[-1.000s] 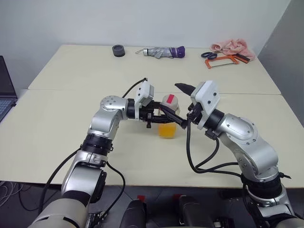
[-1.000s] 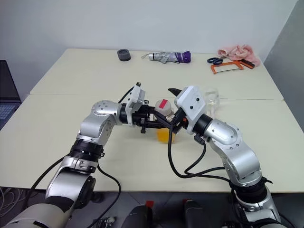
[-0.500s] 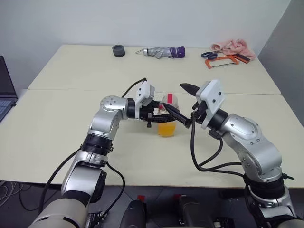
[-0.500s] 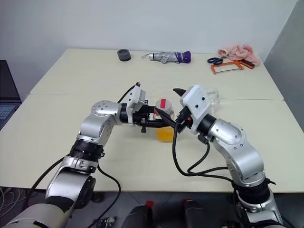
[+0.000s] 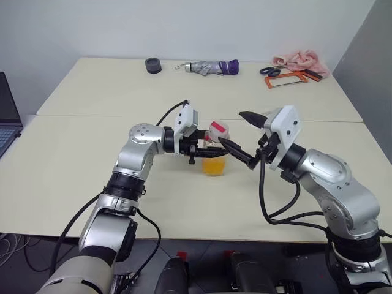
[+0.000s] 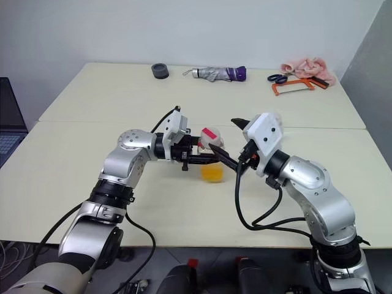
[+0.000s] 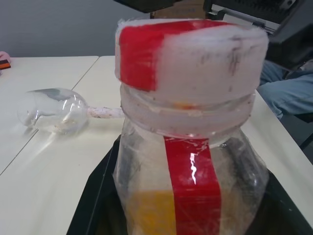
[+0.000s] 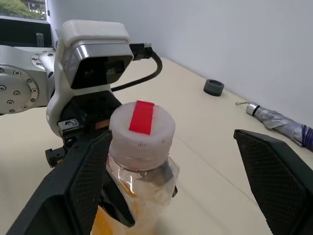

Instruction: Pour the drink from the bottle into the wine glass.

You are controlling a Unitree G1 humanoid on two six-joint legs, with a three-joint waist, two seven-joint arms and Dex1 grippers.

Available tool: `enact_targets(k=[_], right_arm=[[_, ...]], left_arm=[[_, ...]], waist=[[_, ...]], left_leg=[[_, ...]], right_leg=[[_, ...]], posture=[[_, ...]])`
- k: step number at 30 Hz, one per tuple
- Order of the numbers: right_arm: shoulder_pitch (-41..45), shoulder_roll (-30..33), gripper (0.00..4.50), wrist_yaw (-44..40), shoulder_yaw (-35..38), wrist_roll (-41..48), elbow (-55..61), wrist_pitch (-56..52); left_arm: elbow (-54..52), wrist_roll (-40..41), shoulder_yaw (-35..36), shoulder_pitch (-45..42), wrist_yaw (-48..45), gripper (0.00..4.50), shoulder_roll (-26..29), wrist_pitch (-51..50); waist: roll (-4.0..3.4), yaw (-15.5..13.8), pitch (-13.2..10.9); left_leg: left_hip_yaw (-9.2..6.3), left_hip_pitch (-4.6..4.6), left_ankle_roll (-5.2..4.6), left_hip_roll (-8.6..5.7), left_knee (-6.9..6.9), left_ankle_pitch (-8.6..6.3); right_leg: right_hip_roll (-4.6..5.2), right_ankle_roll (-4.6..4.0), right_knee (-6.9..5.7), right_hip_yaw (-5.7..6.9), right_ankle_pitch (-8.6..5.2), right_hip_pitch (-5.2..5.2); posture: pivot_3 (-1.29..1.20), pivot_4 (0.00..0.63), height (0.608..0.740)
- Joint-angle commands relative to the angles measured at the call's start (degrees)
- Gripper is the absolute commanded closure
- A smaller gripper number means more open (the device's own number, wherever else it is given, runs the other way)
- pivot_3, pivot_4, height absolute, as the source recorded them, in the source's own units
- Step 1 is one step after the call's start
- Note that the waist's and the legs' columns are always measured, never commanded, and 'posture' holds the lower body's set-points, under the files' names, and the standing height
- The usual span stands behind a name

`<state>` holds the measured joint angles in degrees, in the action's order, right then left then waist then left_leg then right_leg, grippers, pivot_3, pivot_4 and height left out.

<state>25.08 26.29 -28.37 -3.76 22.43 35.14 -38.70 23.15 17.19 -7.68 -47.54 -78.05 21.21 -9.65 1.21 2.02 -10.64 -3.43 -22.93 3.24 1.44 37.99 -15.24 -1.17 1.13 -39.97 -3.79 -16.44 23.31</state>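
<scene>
Jaws: our left gripper point(image 5: 207, 149) pinches the bottle point(image 5: 215, 150) upright above the table point(image 5: 73, 153), cap point(image 8: 142, 128) on, while our right gripper point(image 5: 246, 138), spread wide, has backed off the cap, so uncapping is undone and the glass point(image 7: 54, 111) lies tipped nearby.

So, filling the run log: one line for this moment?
left pincer: shut on bottle | cap: on | right pincer: open | wine glass: lying down
</scene>
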Motion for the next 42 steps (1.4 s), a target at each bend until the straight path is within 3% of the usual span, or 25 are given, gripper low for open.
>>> enact_targets(k=[1, 9, 22, 42], right_arm=[[-0.5, 1.0, 0.27, -1.2, 2.2, 2.7, 3.1, -0.4], [1.4, 0.1, 0.27, -0.5, 1.2, 5.0, 4.4, -1.0], [6.0, -2.5, 0.27, 2.0, -5.8, -4.2, -1.8, 2.7], [3.7, -2.0, 0.27, 2.2, -2.2, -2.6, -1.5, 0.2]], left_arm=[[-1.0, 0.9, 1.0, -1.1, -0.1, 2.70, 0.2, 1.2], [-1.0, 1.0, 1.1, -1.2, -0.1, 2.70, 0.1, 1.2], [-1.2, 1.2, 1.0, -1.2, -0.4, 2.70, -0.1, 1.1], [-1.5, 1.2, 1.1, -0.8, -0.2, 2.70, 0.0, 0.9]], waist=[[0.00, 0.0, 0.0], [0.00, 0.0, 0.0], [0.00, -0.1, 0.0], [0.00, -0.1, 0.0]], left_leg=[[0.00, 0.00, 0.00, 0.00, 0.00, 0.00], [0.00, 0.00, 0.00, 0.00, 0.00, 0.00], [0.00, -0.01, 0.00, 0.00, 0.00, 0.00], [0.00, 0.00, 0.00, 0.00, 0.00, 0.00]], right_leg=[[0.00, 0.00, 0.00, 0.00, 0.00, 0.00], [0.00, 0.00, 0.00, 0.00, 0.00, 0.00], [0.01, 0.00, 0.01, 0.01, 0.00, 0.00], [0.01, 0.00, 0.00, 0.01, 0.00, 0.00]], posture=[[0.00, 0.150, 0.740], [0.00, 0.150, 0.740], [0.00, 0.150, 0.740], [0.00, 0.150, 0.740]])
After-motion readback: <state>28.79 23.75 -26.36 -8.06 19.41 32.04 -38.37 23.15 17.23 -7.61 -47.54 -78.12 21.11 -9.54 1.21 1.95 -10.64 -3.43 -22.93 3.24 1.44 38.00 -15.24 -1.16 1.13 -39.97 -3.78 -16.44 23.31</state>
